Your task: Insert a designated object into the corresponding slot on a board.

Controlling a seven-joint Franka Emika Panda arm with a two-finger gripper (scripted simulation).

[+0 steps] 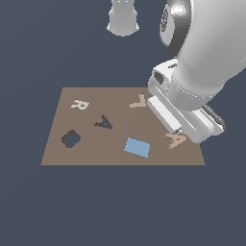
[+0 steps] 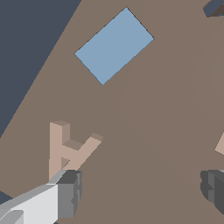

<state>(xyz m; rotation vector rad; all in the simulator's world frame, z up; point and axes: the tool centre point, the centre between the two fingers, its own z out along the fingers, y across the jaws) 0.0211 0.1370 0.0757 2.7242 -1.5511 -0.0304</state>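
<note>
The gripper [image 2: 142,192] hangs wide open and empty right by the tan "A" block [image 1: 176,140] at the board's [image 1: 115,158] lower right, so it's the reach-and-grab step; next it probably needs to center over the block.

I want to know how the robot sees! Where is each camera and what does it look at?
Exterior view: off the arm, above, looking down on the brown board; shows the white arm.
Wrist view: on the wrist, looking down close past the gripper, fingers wide apart.
Both show the tan A block and blue rectangle.
</note>
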